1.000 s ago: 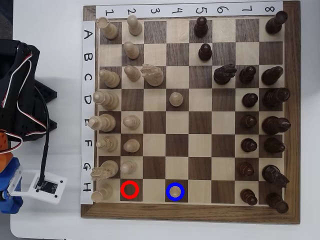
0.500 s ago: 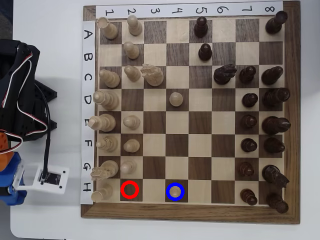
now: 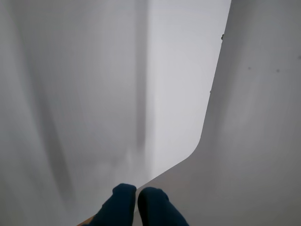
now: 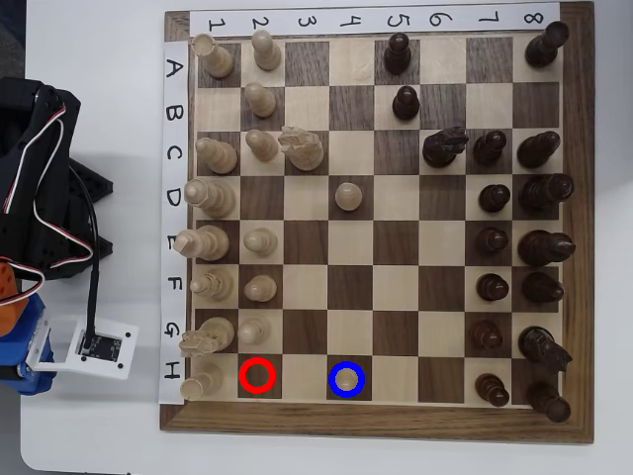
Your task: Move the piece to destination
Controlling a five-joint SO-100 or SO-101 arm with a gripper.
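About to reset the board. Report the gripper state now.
Gripper: shut, blue fingertips together, holding nothing, off the chessboard over the white table.

arm: folded at left edge | jaws: seemingly closed, empty | gripper

The wrist view cuts off the hand at the bottom edge, showing only two dark blue fingertips pressed together. In the overhead view the arm runs off the left edge, its blue hand partly visible at the lower left.
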